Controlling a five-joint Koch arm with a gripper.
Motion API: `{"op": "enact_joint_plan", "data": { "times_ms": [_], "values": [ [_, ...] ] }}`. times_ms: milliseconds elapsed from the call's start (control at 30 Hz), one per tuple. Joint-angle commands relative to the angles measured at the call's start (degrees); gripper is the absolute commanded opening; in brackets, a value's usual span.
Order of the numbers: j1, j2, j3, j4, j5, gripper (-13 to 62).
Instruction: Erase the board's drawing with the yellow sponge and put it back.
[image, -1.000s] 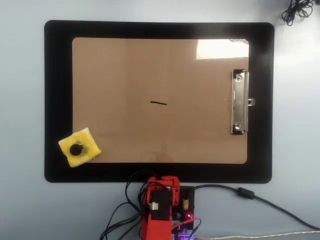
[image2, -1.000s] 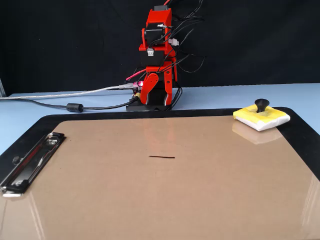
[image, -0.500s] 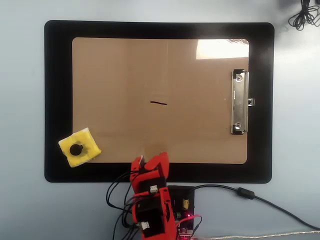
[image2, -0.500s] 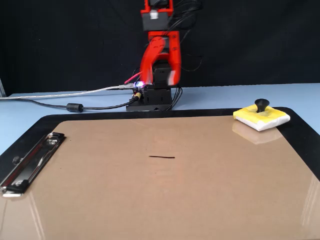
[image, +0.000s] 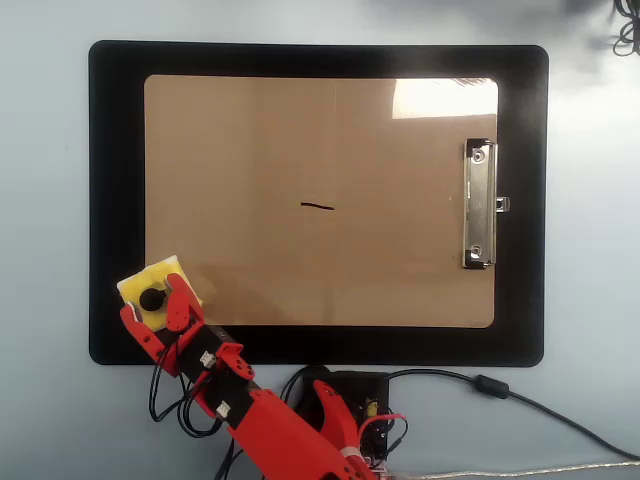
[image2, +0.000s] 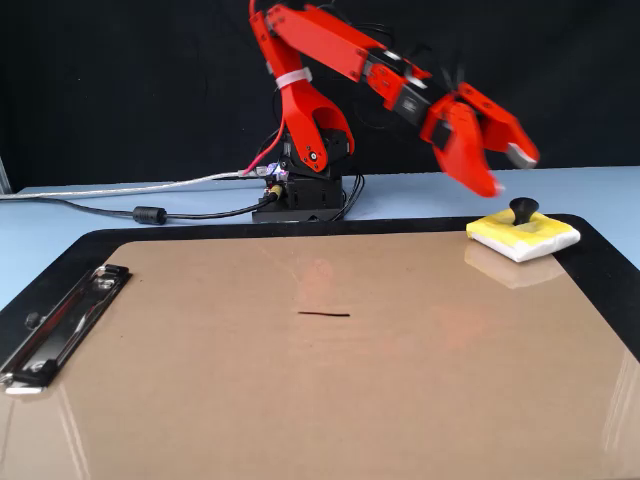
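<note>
The pincer (image2: 510, 172) is held spread wide in the air, its two jaws set apart like a fork, and nothing is gripped between them. Directly beneath it, and slightly to the right in the fixed view, the yellow sponge (image2: 524, 237) is found resting at the corner of the board (image2: 330, 380), partly over the black mat (image2: 600, 262). In the overhead view the pincer (image: 152, 315) is seen covering the sponge's (image: 165, 275) near edge, with one jaw either side of the black knob (image: 152, 298). A gap between jaw tips and sponge is shown from the side, so no contact is made yet.

The coming move is judged to be a straight drop onto the knob, followed by closing. The sponge is roughly square, so no long axis needs matching.

The drawing (image: 317, 207) lies well away from the pincer, toward the middle of the board, and is unerased. The metal clip (image: 479, 205) is farther still. No containers are present.
</note>
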Motion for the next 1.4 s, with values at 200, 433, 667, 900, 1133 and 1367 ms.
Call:
{"op": "enact_joint_plan", "data": {
  "times_ms": [200, 433, 667, 900, 1133, 1367],
  "values": [
    [-5.1, -15.7, -0.8, -26.0, 6.7, 33.9],
    [-4.9, -15.9, 3.1, -26.7, 10.5, 33.7],
    [-3.0, -16.0, 5.9, -27.0, 14.2, 29.7],
    [-0.9, -16.3, 5.8, -27.2, 15.0, 22.9],
    [3.3, -16.3, 6.7, -29.9, 17.6, -7.1],
    [5.8, -15.1, 6.8, -33.8, 18.2, -8.1]
  ]
}}
